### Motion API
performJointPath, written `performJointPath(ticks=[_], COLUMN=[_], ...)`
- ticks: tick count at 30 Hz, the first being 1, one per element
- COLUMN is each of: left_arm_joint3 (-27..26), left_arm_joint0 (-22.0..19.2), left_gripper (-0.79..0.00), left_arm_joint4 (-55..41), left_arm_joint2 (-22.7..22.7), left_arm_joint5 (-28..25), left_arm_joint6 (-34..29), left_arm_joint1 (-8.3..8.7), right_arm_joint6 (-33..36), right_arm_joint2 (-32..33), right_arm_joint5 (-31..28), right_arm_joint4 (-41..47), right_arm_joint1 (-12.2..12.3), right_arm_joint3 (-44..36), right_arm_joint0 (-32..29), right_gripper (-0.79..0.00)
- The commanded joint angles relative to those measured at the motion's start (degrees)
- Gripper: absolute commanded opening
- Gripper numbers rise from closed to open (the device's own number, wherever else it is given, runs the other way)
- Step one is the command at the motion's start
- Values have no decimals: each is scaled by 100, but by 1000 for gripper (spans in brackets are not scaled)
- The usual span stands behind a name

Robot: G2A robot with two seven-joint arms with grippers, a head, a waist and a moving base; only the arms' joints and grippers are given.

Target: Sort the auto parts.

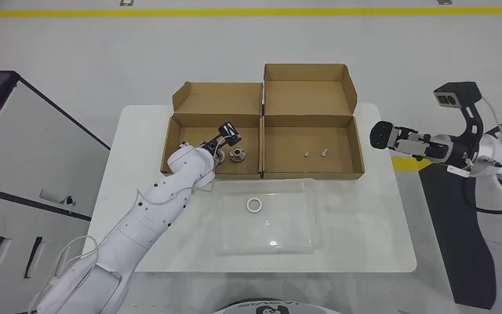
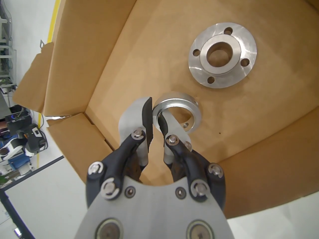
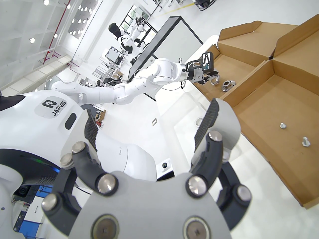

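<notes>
Your left arm (image 1: 157, 212): glossy white jointed shell, small dark dots along its segments, thin white cables (image 3: 192, 62) at the wrist. Your left gripper (image 2: 154, 109): silver base plate (image 2: 154, 210), black linkages pinned with silver screws (image 2: 136, 133), grey fingers (image 2: 129, 120) faced with black pads (image 2: 148, 123). Your right gripper (image 3: 150, 106): the same build, pads ribbed.

two cardboard boxes (image 1: 247, 133) (image 1: 314, 133), two bolts (image 1: 307, 154) (image 1: 321, 151), two rings (image 1: 255, 205) (image 2: 174, 101), one flange (image 2: 236, 49), one tray (image 1: 298, 235)

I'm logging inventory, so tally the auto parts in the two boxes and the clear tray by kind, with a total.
Flange: 1
Collar ring: 1, gripped by the left end effector
Bolts: 2
White ring: 1
Total: 5
</notes>
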Motion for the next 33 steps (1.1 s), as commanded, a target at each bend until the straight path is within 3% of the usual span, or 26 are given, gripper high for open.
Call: performJointPath(ticks=[1,7,9,13,24,27,31,33], left_arm_joint3=[-6,-43,-39,-34,-68,-187,-396,-533], left_arm_joint0=[25,75,80,82,109,124,166,206], left_gripper=[-785,-785,-683,-600,-545,-422,0,0], left_arm_joint4=[17,14,19,11,21,4,-76,-116], left_arm_joint2=[-22,-63,-73,-91,-156,-210,-341,-424], left_arm_joint5=[-11,-31,-32,-38,-37,-35,-107,-145], left_arm_joint6=[2,2,19,39,61,102,144,166], left_arm_joint1=[-3,-26,-36,-58,-106,-111,-101,-89], right_arm_joint6=[0,0,0,0,0,0,0,0], right_arm_joint2=[0,0,0,0,0,0,0,0], right_arm_joint5=[0,0,0,0,0,0,0,0], right_arm_joint4=[-1,-1,-1,-1,-1,-1,-1,-1], right_arm_joint1=[0,0,0,0,0,0,0,0], right_arm_joint3=[0,0,0,0,0,0,0,0], right_arm_joint0=[0,0,0,0,0,0,0,0], right_gripper=[0,0,0,0,0,0,0,0])
